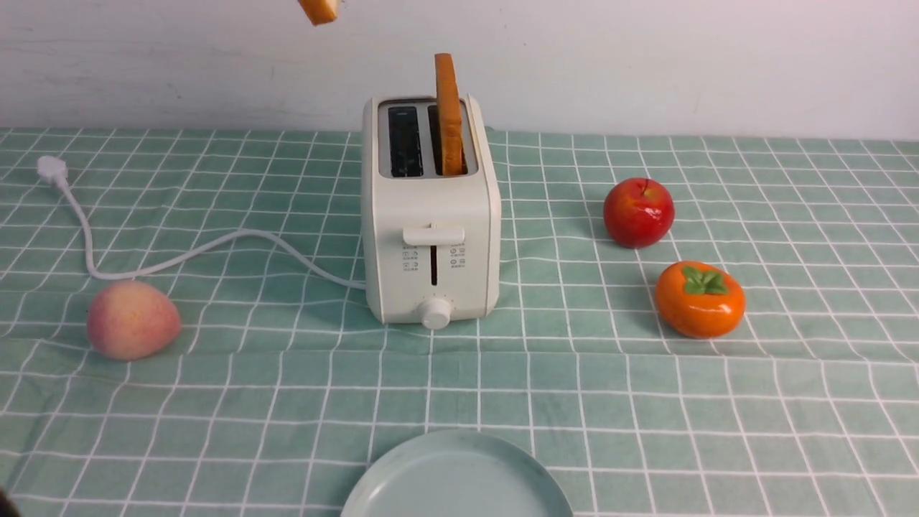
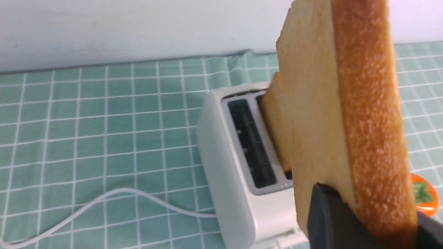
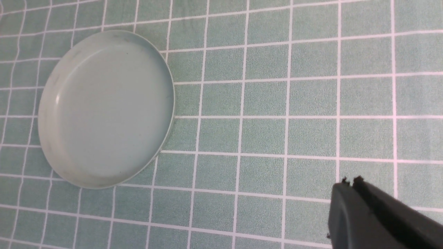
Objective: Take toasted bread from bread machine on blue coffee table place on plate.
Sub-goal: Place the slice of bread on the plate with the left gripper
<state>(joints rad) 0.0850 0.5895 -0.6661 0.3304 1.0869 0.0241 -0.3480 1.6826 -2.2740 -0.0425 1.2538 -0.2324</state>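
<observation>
The cream-white toaster (image 1: 431, 230) stands on the teal grid cloth (image 1: 574, 373). One toast slice (image 1: 449, 115) stands upright in its right slot; the left slot is empty. My left gripper (image 2: 367, 221) is shut on the other toast slice (image 2: 339, 114) and holds it high above the toaster (image 2: 238, 180); only that slice's lower corner (image 1: 319, 10) shows at the top edge of the front view, and the gripper itself is out of that view. The pale blue-green plate (image 1: 456, 477) lies empty at the front edge. My right gripper (image 3: 350, 180) is shut and empty above the cloth beside the plate (image 3: 104, 107).
A white cord (image 1: 201, 248) runs left from the toaster to a plug (image 1: 52, 169). A peach (image 1: 132, 319) lies at the left. A red apple (image 1: 638, 212) and an orange persimmon (image 1: 700, 299) lie at the right. A white wall stands behind the table.
</observation>
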